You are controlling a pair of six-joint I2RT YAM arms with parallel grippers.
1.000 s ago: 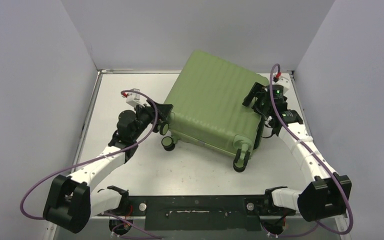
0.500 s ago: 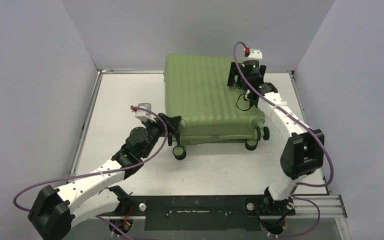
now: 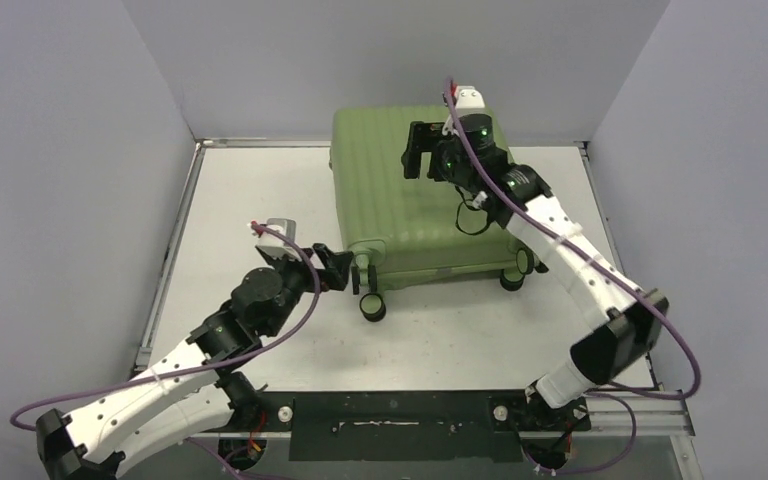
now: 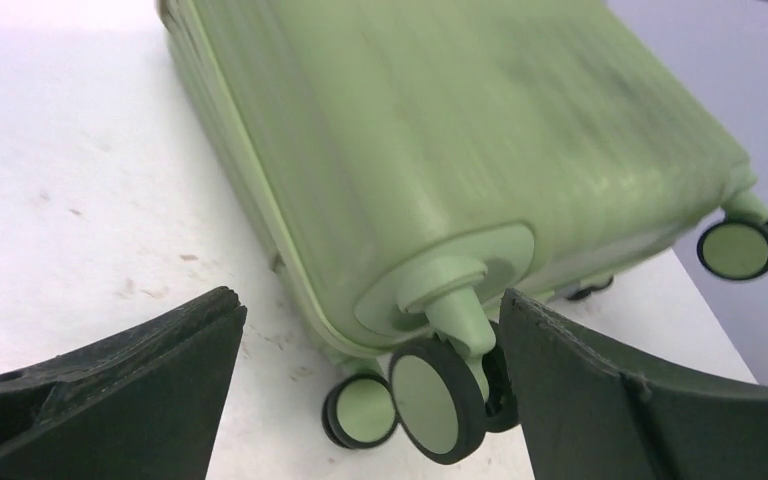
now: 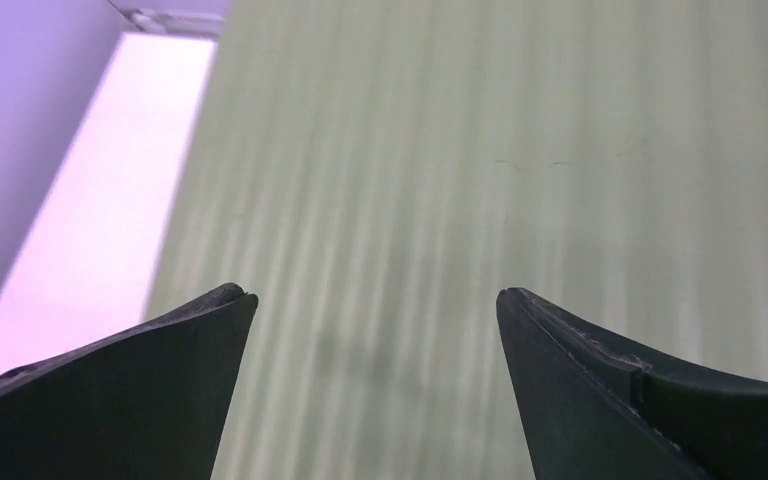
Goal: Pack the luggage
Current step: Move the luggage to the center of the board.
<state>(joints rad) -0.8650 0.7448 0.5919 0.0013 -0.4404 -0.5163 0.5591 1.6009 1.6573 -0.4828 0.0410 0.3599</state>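
1. Desk [image 3: 260, 190]: white top, scuffed. It carries the luggage, which lies on the half away from my arm bases.

2. Luggage [image 3: 400, 210]: light-green hard shell, closed. It lies flat with one ribbed face up (the ribs run from its far end toward its wheel end). The wheel end points toward my bases and the opposite end is close to the back wall. My left wrist view shows its near-left corner [image 4: 440, 130]; my right wrist view is filled almost wholly by the ribbed face [image 5: 460, 150].

3. My right end effector [image 3: 415, 152]: above the luggage's upper face, toward its far-right part. It is released, with jaws spread wide and only green shell seen between them [image 5: 375, 292]. I cannot tell whether the fingertips touch the shell.

4. My left end effector [image 3: 343, 270]: well above the desk, just beside the luggage's near-left corner. It is released, jaws wide [image 4: 368, 300], and that corner's caster sits in the gap, close to one finger (contact unclear).

5. Near-left wheels [image 4: 435, 400]: a black-rimmed pair with green hubs, on the desk below the luggage's near-left corner.

6. Near-right wheels [image 3: 512, 280]: same kind, at the luggage's other near corner.
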